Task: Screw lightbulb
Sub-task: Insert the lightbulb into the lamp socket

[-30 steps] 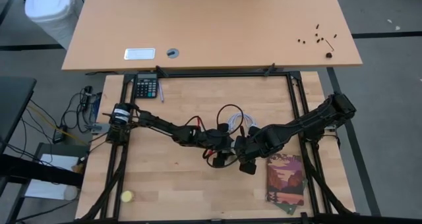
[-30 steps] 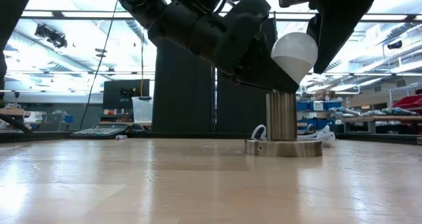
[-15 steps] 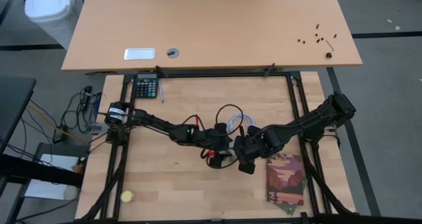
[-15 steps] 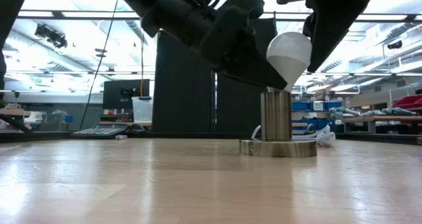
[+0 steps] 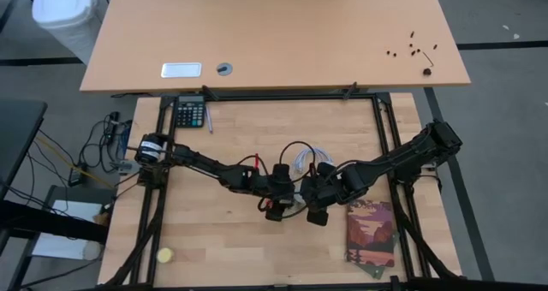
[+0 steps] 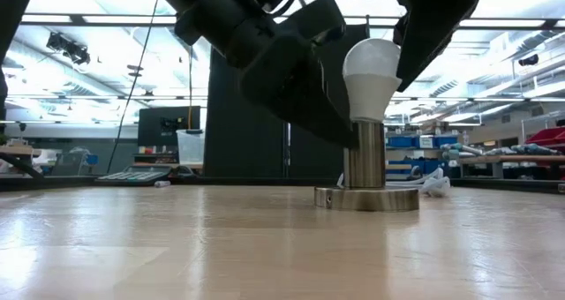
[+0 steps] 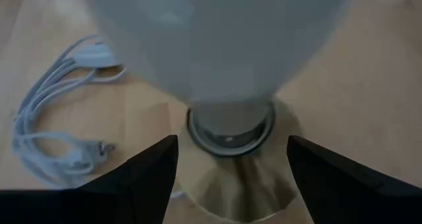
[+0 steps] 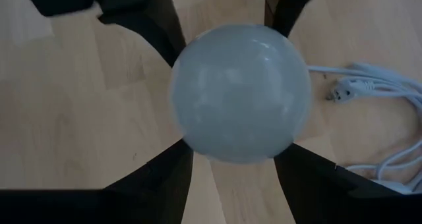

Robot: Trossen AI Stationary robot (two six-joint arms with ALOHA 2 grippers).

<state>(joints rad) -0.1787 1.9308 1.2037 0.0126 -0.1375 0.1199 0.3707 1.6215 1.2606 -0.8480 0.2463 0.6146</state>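
The white frosted lightbulb (image 6: pixel 371 66) stands upright with its neck in the mouth of the metal socket column (image 6: pixel 365 154). The column rises from a round disc (image 6: pixel 366 198) lying flat on the wooden table. My right gripper (image 8: pixel 234 168) comes down from above and is shut on the bulb (image 8: pixel 241 92). My left gripper (image 7: pixel 231 174) slants down from the table's left and is open. Its fingers stand on either side of the socket (image 7: pixel 231 128) with a gap showing on both sides. The bulb's screw base is hidden inside the column. My right gripper pinches the bulb's round globe between its two fingers (image 8: pixel 161 174), one on each side of its widest part (image 8: pixel 191 135). The fingers come from above, slanting down. The bulb stands upright in the hold, its neck (image 6: pixel 366 115) resting in the socket's mouth.
A coiled white cable (image 5: pixel 306 161) lies just beyond the socket. A picture card (image 5: pixel 371 233) lies near the right. A calculator (image 5: pixel 189 114) sits far left and a yellow ball (image 5: pixel 164 256) near left.
The bulb, tilted over the socket a second ago, has been swung upright and set with its neck in the column's mouth by my right gripper. The socket and its disc have slid a little toward the table's left edge.
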